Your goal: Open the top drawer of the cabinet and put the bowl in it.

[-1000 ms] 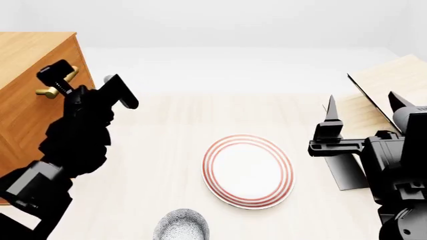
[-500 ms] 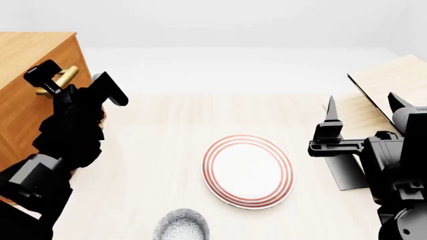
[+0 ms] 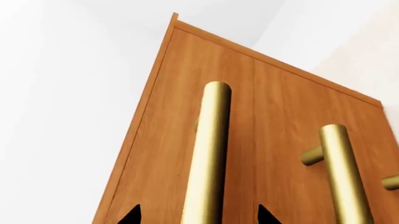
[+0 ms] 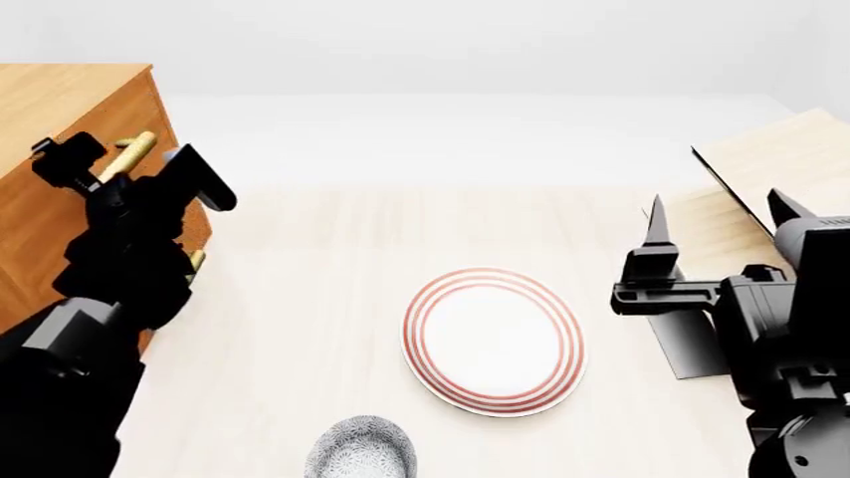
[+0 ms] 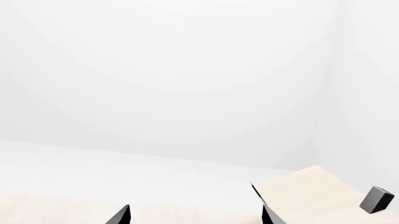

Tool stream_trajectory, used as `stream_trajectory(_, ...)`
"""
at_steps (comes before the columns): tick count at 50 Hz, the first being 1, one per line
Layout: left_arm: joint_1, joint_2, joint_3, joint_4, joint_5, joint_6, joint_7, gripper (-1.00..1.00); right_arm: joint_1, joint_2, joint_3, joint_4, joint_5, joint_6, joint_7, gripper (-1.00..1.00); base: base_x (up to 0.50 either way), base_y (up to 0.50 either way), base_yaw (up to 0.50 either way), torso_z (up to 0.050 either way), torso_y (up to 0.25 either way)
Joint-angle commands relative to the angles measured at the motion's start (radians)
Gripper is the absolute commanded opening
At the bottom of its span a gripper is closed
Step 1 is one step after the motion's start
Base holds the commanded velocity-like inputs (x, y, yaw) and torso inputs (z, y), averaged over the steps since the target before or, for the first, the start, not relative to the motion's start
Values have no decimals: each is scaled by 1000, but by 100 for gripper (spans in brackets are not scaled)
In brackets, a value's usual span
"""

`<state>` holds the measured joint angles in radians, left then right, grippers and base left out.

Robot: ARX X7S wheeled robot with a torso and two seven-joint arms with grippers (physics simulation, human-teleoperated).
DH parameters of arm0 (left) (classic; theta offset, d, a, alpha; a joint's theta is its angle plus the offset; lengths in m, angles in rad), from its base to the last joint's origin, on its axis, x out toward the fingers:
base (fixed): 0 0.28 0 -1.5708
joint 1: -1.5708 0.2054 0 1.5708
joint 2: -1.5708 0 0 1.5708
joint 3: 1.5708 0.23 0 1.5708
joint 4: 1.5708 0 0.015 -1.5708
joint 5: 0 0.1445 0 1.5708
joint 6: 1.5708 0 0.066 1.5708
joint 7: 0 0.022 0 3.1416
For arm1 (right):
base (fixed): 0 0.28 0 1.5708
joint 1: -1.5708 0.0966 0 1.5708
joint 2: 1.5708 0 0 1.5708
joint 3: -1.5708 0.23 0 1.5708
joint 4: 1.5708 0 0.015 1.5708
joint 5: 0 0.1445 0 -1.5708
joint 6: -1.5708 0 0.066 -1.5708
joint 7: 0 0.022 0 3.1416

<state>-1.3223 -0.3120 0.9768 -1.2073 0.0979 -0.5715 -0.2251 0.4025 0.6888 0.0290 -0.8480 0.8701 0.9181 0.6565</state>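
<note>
The orange-brown cabinet (image 4: 60, 119) stands at the left, and its drawers look shut. In the left wrist view the brass bar handle (image 3: 209, 154) of the top drawer (image 3: 159, 154) runs between my left gripper's (image 3: 198, 217) two dark fingertips (image 3: 132, 215). That gripper is open, one finger on each side of the bar. The head view shows the left gripper (image 4: 133, 167) straddling the same handle (image 4: 129, 154). The speckled bowl (image 4: 361, 448) sits at the near edge of the table, partly cut off. My right gripper (image 4: 718, 227) hangs open and empty at the right; the right wrist view shows it (image 5: 195, 217) over bare table.
A white plate with red rings (image 4: 495, 341) lies mid-table, just beyond the bowl. A pale tilted-board rack (image 4: 777, 164) on a black base (image 4: 691, 344) stands at the right, behind my right gripper. The second drawer's handle (image 3: 343, 172) lies beside the top one.
My left gripper has moved left and in toward the cabinet, and its open fingers now straddle the top handle. The right arm has barely moved.
</note>
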Motion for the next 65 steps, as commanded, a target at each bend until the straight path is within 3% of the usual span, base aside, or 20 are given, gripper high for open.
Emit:
stream_trajectory(1, -18, 22, -3, -86, -4, 49, -15, -100, -4, 1, -7, 4, -6, -7, 0, 100, 0, 0, 0, 0, 0)
stream_trajectory(20, 5, -11, -4, 33, -5, -15, -10, -100, -11, 2, -16, 13, -15, -22, -2, 100, 0, 0, 0, 0, 0)
stream_trajectory(33, 49, -75, 8, 331, 5, -138, 24, -100, 5, 2, -19, 7, -1, -15, 7, 100, 0, 0, 0, 0, 0)
stream_trajectory(65, 131, -130, 41, 680, 23, -242, 49, -100, -5, 5, -24, 13, -4, -33, 9, 100, 0, 0, -1, 0, 0)
